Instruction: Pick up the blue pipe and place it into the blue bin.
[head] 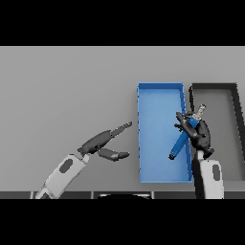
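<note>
Blue pipe (181,143) first, since everything hinges on it: I hold it in my right hand (198,134), fingers curled round its upper part, and it hangs slanted over the right side of the blue bin (160,91), grey tip up and to the right, lower end pointing down and left inside the bin's outline.

Taking the scene from the biggest thing down: the grey table (67,95) carries the blue bin, and a dark bin (213,87) stands just beside the blue bin's right wall. My right hand sits about over that shared edge.

That is where I judge the trouble lies. If I let go while the pipe is this tilted, its upper end could catch the blue bin's right wall and tip the pipe across into the dark bin, or leave it propped on the rim. How high it hangs I cannot tell; a long drop might make it bounce.

My left hand (103,143) rests loose-fingered, left of the blue bin, well clear.
</note>
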You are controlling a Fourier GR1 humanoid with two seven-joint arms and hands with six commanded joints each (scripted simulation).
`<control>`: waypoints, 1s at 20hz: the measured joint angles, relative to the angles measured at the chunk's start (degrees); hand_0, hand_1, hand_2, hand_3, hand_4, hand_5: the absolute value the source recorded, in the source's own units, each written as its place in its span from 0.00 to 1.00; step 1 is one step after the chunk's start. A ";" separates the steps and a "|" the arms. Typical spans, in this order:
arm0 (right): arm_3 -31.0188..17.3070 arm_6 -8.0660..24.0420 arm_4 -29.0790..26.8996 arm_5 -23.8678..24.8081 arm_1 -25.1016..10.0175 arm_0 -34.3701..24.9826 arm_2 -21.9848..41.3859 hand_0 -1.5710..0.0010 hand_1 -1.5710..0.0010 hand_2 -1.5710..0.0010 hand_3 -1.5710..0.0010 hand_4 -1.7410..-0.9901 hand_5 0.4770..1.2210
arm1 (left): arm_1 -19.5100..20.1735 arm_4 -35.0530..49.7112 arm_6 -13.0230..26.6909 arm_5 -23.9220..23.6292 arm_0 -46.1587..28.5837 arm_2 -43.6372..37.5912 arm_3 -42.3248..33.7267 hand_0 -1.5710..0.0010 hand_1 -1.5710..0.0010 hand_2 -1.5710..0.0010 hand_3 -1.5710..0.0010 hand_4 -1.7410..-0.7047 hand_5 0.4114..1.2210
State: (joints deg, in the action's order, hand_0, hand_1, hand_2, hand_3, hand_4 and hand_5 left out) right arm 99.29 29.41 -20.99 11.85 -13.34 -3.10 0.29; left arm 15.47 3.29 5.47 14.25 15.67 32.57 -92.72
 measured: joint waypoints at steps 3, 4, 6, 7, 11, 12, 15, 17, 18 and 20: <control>-3.00 -10.92 -2.85 4.59 -1.42 1.13 3.18 0.25 0.30 0.32 0.59 0.35 0.94 | -0.61 0.01 0.36 -0.23 0.16 0.15 0.25 1.00 1.00 1.00 1.00 0.88 0.08; -4.44 -8.36 -5.32 5.59 -2.22 1.56 4.71 0.40 0.44 0.46 0.67 0.45 0.92 | -0.40 0.13 0.40 -0.17 0.20 0.01 0.17 1.00 1.00 1.00 1.00 0.88 0.08; -6.03 -0.07 -8.95 8.18 -4.76 0.37 6.92 0.62 0.64 0.65 0.79 0.58 0.95 | -0.42 -0.45 0.39 -0.13 0.13 0.35 0.71 1.00 1.00 1.00 1.00 0.88 0.08; -5.83 0.15 -9.68 9.00 -5.51 0.39 8.37 0.69 0.71 0.72 0.83 0.63 0.89 | -0.46 -0.49 0.24 -0.24 0.36 0.25 0.70 1.00 1.00 1.00 1.00 0.88 0.08; -6.94 5.53 -12.28 7.36 -14.25 -0.96 17.77 0.87 0.88 0.89 0.93 0.72 0.66 | -0.02 -0.32 -0.83 -0.10 -0.37 0.19 0.33 1.00 1.00 1.00 1.00 0.88 0.08; -7.31 5.54 -14.89 8.34 -18.01 -2.54 21.61 0.90 0.91 0.91 0.94 0.73 0.61 | -0.01 -0.52 -0.55 -0.12 -0.55 0.42 0.21 1.00 1.00 1.00 1.00 0.88 0.08; -6.64 5.54 -17.79 9.88 -22.73 -4.31 26.73 0.94 0.95 0.95 0.97 0.74 0.52 | -0.12 -0.74 0.01 -0.59 -0.34 0.16 0.62 1.00 1.00 1.00 1.00 0.88 0.07; -6.04 5.54 -19.42 11.12 -24.39 -4.76 28.35 0.96 0.97 0.97 0.98 0.74 0.46 | -0.32 -0.38 0.05 -0.44 0.09 0.13 0.29 1.00 1.00 1.00 1.00 0.88 0.07; -5.85 5.47 -19.83 11.92 -24.53 -5.02 28.94 0.97 0.98 0.98 0.99 0.74 0.44 | -0.24 -0.23 -0.27 -0.42 -0.20 0.22 -0.27 1.00 1.00 1.00 1.00 0.88 0.07; -6.00 5.54 -19.82 13.24 -25.12 -6.65 30.50 0.98 0.98 0.98 0.99 0.74 0.42 | -0.66 -0.38 0.90 -0.71 -0.53 0.67 -0.55 1.00 1.00 1.00 1.00 0.88 0.07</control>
State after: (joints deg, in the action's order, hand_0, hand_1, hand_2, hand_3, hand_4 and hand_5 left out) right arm 93.29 34.95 -40.82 25.09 -38.46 -9.75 30.78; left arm 14.81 2.91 6.38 13.54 15.14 33.23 -93.27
